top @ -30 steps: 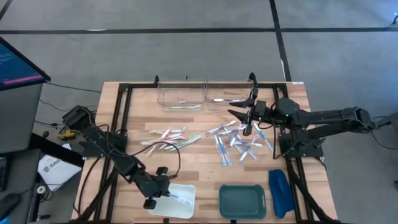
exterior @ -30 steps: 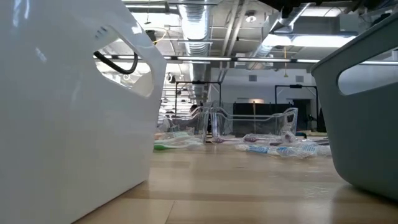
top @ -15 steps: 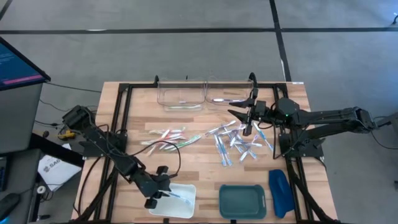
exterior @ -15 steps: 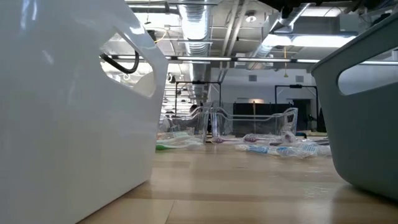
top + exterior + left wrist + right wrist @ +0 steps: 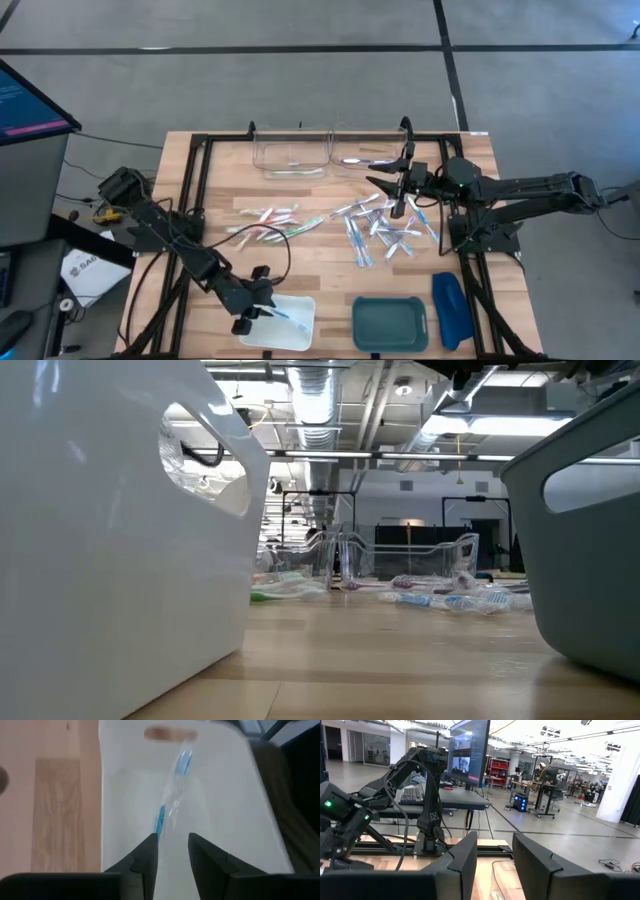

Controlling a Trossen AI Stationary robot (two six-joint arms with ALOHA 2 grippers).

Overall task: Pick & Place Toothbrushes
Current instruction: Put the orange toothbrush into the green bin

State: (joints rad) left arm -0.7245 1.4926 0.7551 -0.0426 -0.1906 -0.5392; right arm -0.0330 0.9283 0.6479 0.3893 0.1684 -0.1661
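- The left gripper (image 5: 170,851) is seen parted, a wrapped blue toothbrush (image 5: 172,795) just ahead in the white bin (image 5: 235,800).
- The wrapper could be snagged during withdrawal.
- The right gripper (image 5: 494,851) is parted, empty.

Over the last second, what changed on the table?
The left gripper over the white bin has opened and let go of a blue clear-wrapped toothbrush, which now lies in the bin. The right gripper stayed over the blue pile of toothbrushes; the teal bin is unchanged.
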